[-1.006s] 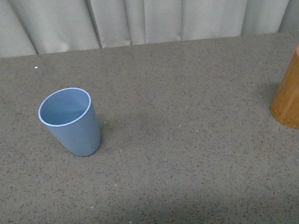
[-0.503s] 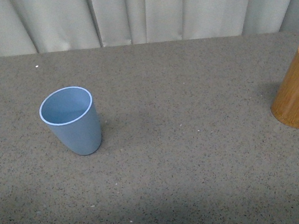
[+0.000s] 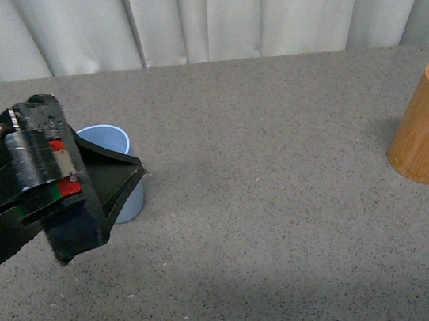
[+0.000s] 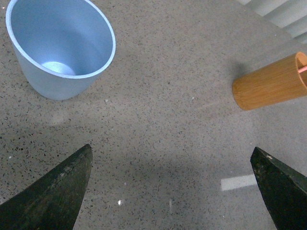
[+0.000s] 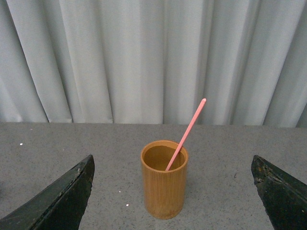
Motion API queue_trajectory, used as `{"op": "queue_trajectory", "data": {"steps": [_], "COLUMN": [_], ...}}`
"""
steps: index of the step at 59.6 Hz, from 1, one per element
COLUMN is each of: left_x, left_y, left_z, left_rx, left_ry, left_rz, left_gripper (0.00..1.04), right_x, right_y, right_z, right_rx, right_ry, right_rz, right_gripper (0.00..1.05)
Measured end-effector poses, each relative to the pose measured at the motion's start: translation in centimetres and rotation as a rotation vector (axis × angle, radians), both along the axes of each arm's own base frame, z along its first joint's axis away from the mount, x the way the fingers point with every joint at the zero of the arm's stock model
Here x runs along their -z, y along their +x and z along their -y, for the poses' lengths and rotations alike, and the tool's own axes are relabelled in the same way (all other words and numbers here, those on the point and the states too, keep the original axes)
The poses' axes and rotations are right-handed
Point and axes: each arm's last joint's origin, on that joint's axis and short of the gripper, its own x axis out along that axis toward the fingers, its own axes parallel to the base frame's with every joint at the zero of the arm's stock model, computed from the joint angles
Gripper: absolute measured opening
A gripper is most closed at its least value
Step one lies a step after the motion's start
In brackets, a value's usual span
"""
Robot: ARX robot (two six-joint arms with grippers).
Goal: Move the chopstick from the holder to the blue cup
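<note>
Leaning on the rim of the holder [image 5: 164, 184], the chopstick [image 5: 186, 134] has its lower end inside and its pink upper part slanting out above the mouth. The holder stands upright on the grey surface [image 3: 287, 222], well apart from the blue cup [image 4: 60, 48], which is upright and empty. The right fingers [image 5: 57, 201] are spread wide with nothing between them, facing the holder but not yet at it, while the step in hand looks like the left arm's approach to the blue cup. The next move calls for bringing the left fingers to the blue cup and closing squarely on it. The left fingers [image 4: 53, 196] are just as wide apart and empty, near the cup. Half a second ago the front view showed no arm; now the left arm [image 3: 42, 185] fills its left side, hiding part of the cup.
</note>
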Motion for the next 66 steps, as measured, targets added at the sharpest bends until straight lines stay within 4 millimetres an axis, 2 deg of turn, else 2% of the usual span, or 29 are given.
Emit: {"op": "queue_trajectory", "data": {"steps": [26, 42, 66], "left_x": [1.4, 2.2, 2.9], "left_y": [2.2, 4.4, 6.0], "left_z": [0.9, 0.5, -0.2], "left_rx": [-0.054, -0.143, -0.243], "left_ry": [0.087, 0.068, 0.042], "left_rz": [-0.105, -0.163, -0.189], "left_gripper": [0.98, 0.98, 0.98], "right_x": [0.0, 0.0, 0.0], "right_y": [0.0, 0.0, 0.0], "right_z": [0.0, 0.0, 0.0], "right_rx": [0.000, 0.000, 0.000], "right_ry": [0.000, 0.000, 0.000], "right_rz": [0.000, 0.000, 0.000], "right_gripper": [0.95, 0.95, 0.95]}}
